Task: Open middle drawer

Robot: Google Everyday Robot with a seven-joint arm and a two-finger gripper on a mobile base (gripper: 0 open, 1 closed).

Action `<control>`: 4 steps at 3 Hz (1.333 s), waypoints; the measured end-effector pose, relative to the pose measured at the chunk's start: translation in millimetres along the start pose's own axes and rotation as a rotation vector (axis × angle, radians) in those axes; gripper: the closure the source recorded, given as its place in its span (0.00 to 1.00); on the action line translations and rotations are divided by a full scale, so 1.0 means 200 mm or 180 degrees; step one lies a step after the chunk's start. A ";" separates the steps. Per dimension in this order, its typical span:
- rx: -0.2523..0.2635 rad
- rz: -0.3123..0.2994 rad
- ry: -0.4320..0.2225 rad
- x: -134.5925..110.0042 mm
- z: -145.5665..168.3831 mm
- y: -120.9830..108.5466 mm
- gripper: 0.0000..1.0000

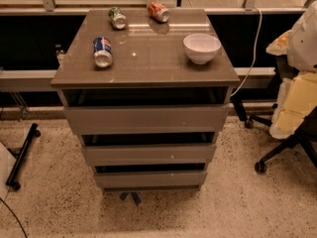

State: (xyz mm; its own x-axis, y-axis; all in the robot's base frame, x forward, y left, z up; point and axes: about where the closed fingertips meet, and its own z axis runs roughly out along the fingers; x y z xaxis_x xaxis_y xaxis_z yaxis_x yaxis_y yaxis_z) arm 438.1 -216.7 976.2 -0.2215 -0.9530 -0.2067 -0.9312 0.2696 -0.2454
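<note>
The middle drawer (148,153) is the grey-brown, handleless front of medium height in the cabinet (143,73), with a tiny white speck right of centre. It sits between the taller top drawer front (146,119) and the shorter bottom drawer front (151,178). A dark gap runs along its upper edge. My gripper is in view at the far right, and nothing touches the drawer.
On the glossy cabinet top lie a blue can (103,51), a green can (118,18) and an orange can (158,11), and a white bowl (201,47) stands there. A black office chair (292,108) stands at the right. A black stand leg (22,155) lies at the left.
</note>
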 end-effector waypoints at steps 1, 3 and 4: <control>0.0017 -0.0002 -0.0009 -0.01 0.01 0.00 0.00; 0.0100 0.0046 -0.0338 -0.11 0.19 0.00 0.00; 0.0080 0.0142 -0.0653 -0.17 0.33 0.02 0.00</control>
State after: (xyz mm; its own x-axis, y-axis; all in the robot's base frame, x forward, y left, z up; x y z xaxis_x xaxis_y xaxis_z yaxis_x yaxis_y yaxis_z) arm 460.2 -174.6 919.4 -0.1964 -0.8926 -0.4059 -0.9136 0.3169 -0.2546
